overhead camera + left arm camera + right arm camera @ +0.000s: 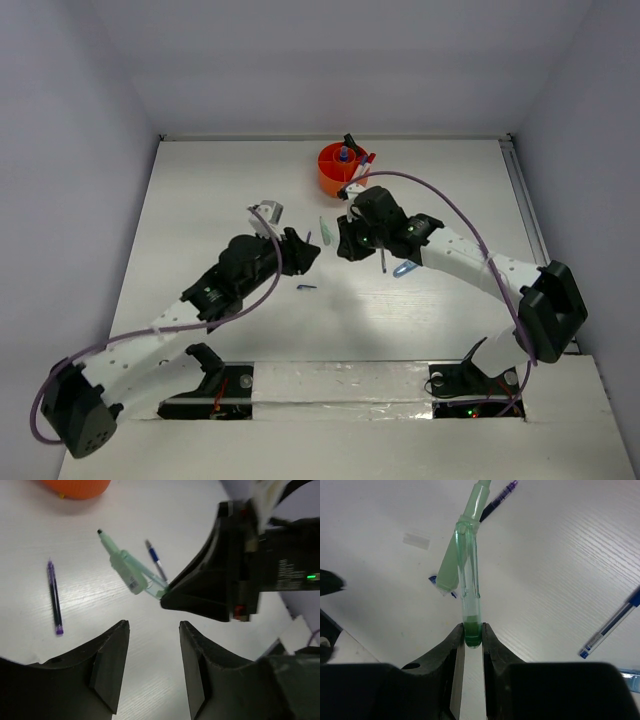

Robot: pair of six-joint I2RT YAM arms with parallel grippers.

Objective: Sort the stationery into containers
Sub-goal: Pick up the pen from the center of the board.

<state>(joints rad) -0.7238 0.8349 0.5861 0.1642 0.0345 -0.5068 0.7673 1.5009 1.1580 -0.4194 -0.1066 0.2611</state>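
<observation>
Two grippers meet over the middle of the surface (220,190), close to touching.

Right gripper (471,636): jaws pinched onto the very butt end of the pale green pen (469,580). The barrel points away from the wrist, well above the surface. It is lifted clear.

Left gripper (152,665): jaws partly open, nothing between them, hovering just beside the right one.

Orange tub (338,170): beyond the right gripper, near the back wall, partly filled.

Judgement: the step in hand is handing the green pen to the left gripper. The hold is at the extreme end, so the long barrel may pivot or slip.
- Keep the right wrist steady.
- Travel slowly.
- Get the far tip inside the left jaws before releasing.
- Keep the left arm clear of the right gripper.

Room: plain white walls (330,60) on three sides. The surface is white with a faint grain.

Loose on the surface:
- blue pen (610,627), near the right gripper
- dark blue-purple pen (54,597), near the left gripper
- small clear scrap (416,540)
</observation>
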